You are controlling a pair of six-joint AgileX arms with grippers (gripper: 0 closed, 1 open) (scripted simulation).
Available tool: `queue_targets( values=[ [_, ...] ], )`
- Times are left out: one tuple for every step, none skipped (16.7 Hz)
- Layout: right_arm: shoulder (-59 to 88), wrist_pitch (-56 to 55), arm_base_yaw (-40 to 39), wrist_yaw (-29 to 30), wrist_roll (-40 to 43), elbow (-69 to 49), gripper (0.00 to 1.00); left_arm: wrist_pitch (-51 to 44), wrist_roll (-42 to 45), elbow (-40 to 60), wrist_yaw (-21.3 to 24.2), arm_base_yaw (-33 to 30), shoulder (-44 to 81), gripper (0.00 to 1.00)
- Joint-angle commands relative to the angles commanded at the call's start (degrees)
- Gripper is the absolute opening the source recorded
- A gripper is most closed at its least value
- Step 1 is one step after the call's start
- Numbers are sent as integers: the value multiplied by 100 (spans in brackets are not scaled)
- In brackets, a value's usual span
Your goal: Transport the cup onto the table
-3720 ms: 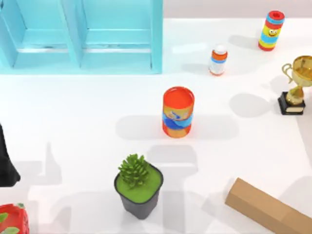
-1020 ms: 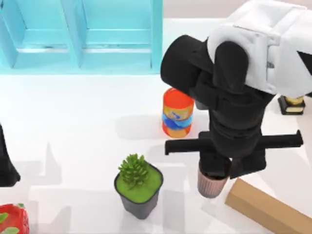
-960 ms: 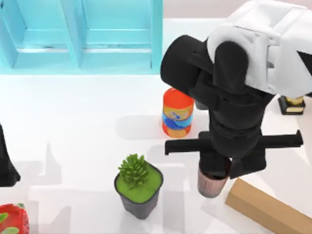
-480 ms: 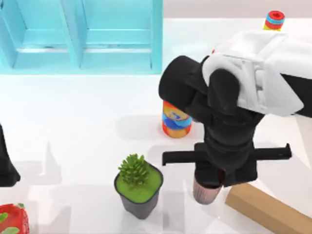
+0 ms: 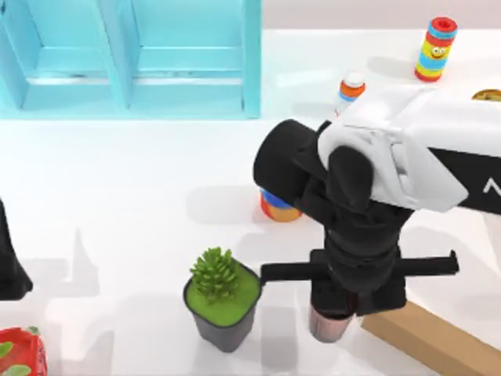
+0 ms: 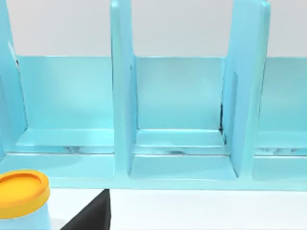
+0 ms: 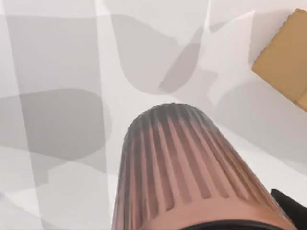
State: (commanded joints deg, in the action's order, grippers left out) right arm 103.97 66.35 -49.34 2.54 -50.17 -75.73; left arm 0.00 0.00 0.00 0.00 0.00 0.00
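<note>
1. Here the right tool grips the cup by its upper part, ribbed wall hanging over the white tabletop.
2. The cup sits between the plant pot and the cardboard box, near the front edge.
3. The step looks like the lowering; whether the base touches is unclear.
4. Next: set it down upright, then release, clear of both neighbours.
5. The left arm stays parked at the left edge.

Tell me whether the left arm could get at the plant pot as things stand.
Probably yes. The left arm sits parked at the table's left edge, with bare white surface between it and the plant pot. The right gripper, holding the cup, stands on the pot's far side, close by.
</note>
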Motion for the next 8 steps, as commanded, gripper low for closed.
queue_targets(
  values=[
    [0,0,0,0,0,0,8,0,0,0,0,0,0,100],
    [0,0,0,0,0,0,15,0,0,0,0,0,0,100],
    [0,0,0,0,0,0,23,0,0,0,0,0,0,100],
    [0,0,0,0,0,0,30,0,0,0,0,0,0,100],
    [0,0,0,0,0,0,38,0,0,0,0,0,0,100],
    [0,0,0,0,0,0,45,0,0,0,0,0,0,100],
    [0,0,0,0,0,0,53,0,0,0,0,0,0,100],
    [0,0,0,0,0,0,60,0,0,0,0,0,0,100]
  ],
)
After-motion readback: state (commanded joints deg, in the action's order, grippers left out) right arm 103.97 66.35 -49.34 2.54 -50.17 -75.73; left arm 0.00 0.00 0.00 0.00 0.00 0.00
